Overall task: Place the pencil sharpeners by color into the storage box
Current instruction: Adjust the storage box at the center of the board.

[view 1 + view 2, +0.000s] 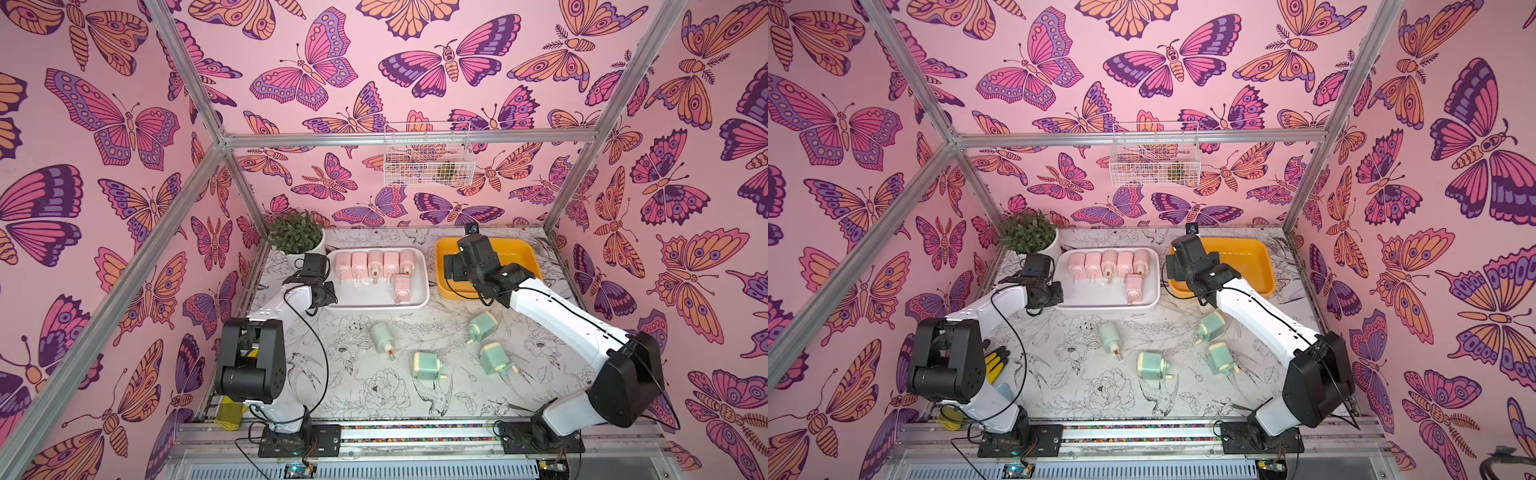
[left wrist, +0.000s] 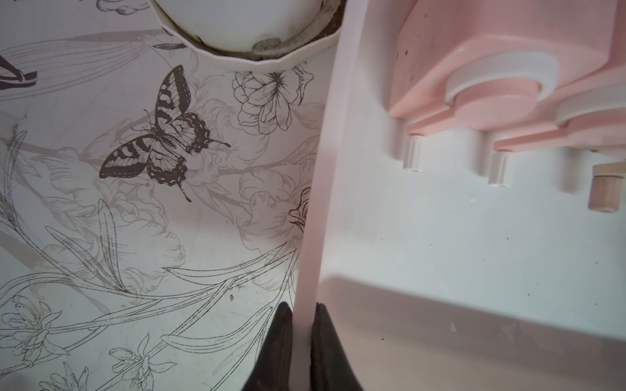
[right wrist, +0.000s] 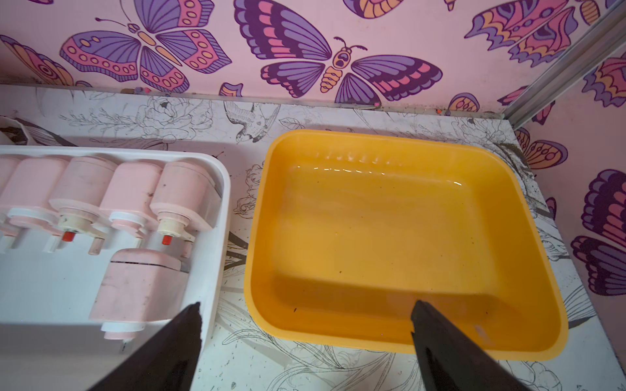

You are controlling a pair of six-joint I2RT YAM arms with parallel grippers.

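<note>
table (image 1: 353, 399): floral print | on it: white tray (image 1: 365, 297), yellow tray (image 1: 515, 253), plant pot (image 1: 296, 235), four loose mint green sharpeners (image 1: 428, 365)

White arms (image 1: 557, 320) with black joints (image 1: 249, 365) and thin black cables (image 1: 328, 365).

At back of surface (image 1: 374, 399): left tray (image 1: 365, 297) and right tray (image 1: 515, 253) side by side, narrow gap between. Back-left corner, just left of left tray: plant pot (image 1: 296, 239). In left tray: row of five sharpeners (image 1: 375, 262) along back wall, sixth sharpener (image 1: 402, 287) in front of row's right end. In front of trays, centre to right, loose on surface: four sharpeners (image 1: 426, 365), apart. On back wall above trays: wire basket (image 1: 428, 160).
</note>
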